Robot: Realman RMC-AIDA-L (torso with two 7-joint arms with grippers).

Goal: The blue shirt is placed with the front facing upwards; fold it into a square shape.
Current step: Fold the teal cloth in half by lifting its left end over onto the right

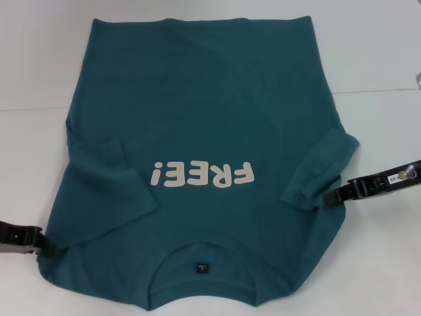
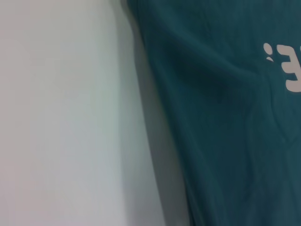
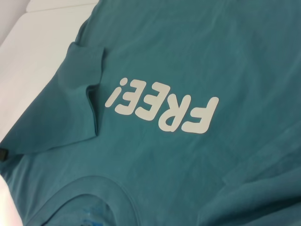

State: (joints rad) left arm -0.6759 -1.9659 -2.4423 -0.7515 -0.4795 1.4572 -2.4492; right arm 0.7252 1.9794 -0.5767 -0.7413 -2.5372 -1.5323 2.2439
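Blue shirt (image 1: 197, 118) lies flat, print up, on the white table (image 1: 375, 59); soft, light, limp, best pinched at shoulder edges. Left gripper (image 1: 41, 242) and right gripper (image 1: 332, 196) touch its sides; finger state unclear.

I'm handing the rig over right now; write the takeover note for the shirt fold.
Left gripper: at the blue shirt's edge, near the shoulder on the robot's left.
Right gripper: at the shirt's side edge, by the sleeve on the robot's right.
Shirt: flat on the white table, front up, collar nearest the robot, FREE! lettering showing.
Done: both sleeves lie inward over the body.
Left: fold the body into a square.
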